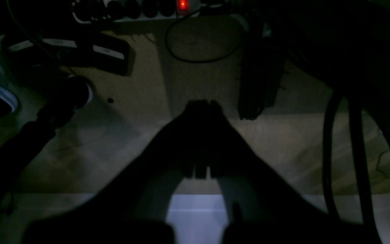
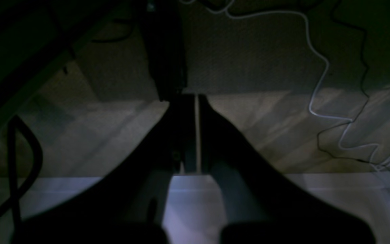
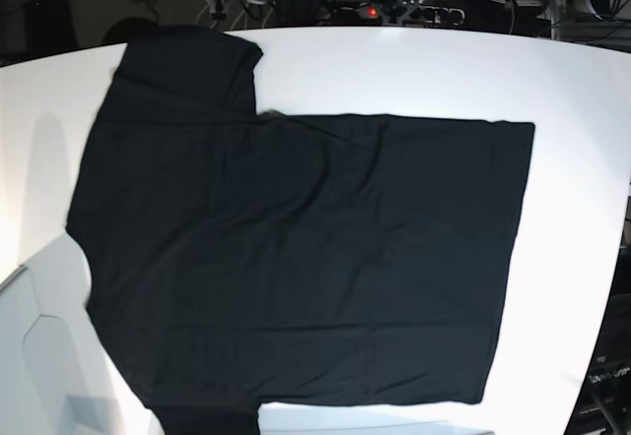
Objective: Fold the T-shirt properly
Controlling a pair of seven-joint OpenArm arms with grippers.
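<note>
The T-shirt is spread flat across the white table, one sleeve toward the far edge. The left gripper and right gripper are closed on nothing, seen above the floor

We see each gripper through its own wrist camera; both also appear at the top edge of the base view.

Our left gripper shows as a dark silhouette widening toward the near edge of its view. Its two fingers run away from the camera and meet at the tips, pressed together with no gap, and nothing sits between them.

Our right gripper has the same shape. Its fingers lie side by side with only a thin pale line between them, drawn fully together and holding nothing.
</note>
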